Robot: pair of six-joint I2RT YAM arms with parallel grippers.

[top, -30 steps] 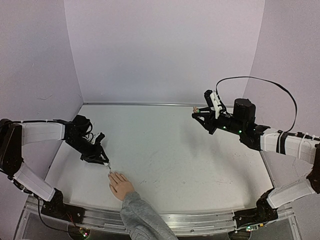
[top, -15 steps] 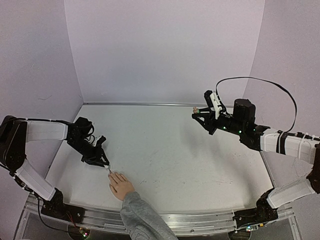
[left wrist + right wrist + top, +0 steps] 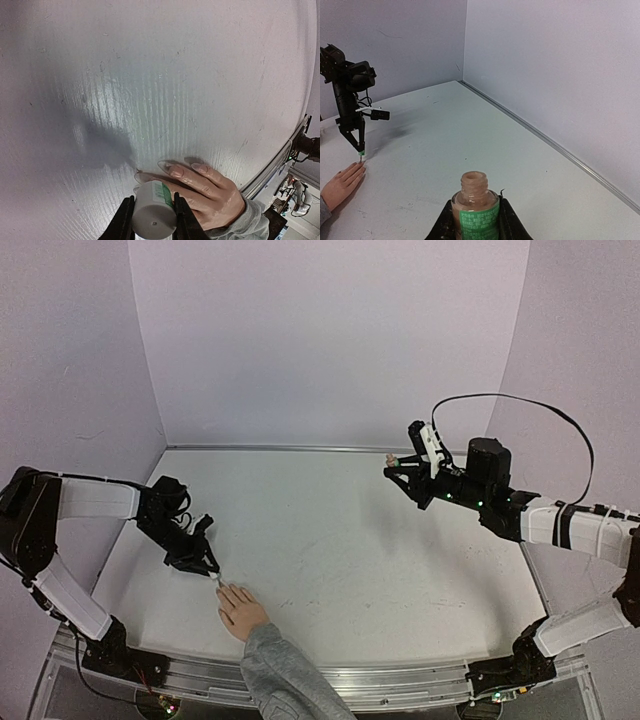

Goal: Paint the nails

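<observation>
Nails [image 3: 176,171] near table [image 3: 330,540] edge, left hand [image 3: 203,562] pinching brush cap [image 3: 152,215], right hand [image 3: 475,207] pinching bottle [image 3: 474,185] well across table.

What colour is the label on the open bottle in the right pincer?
Green label, pale print; right wrist view shows it best.

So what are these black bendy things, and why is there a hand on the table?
They are two robot arms. One picture looks down from above; the other two come from little cameras on each wrist. A small hand in a grey sleeve lies on the white table. The left jaws are shut on a white brush cap, its tip right by the nails. The right jaws are shut on an open polish bottle, held above the table.
</observation>
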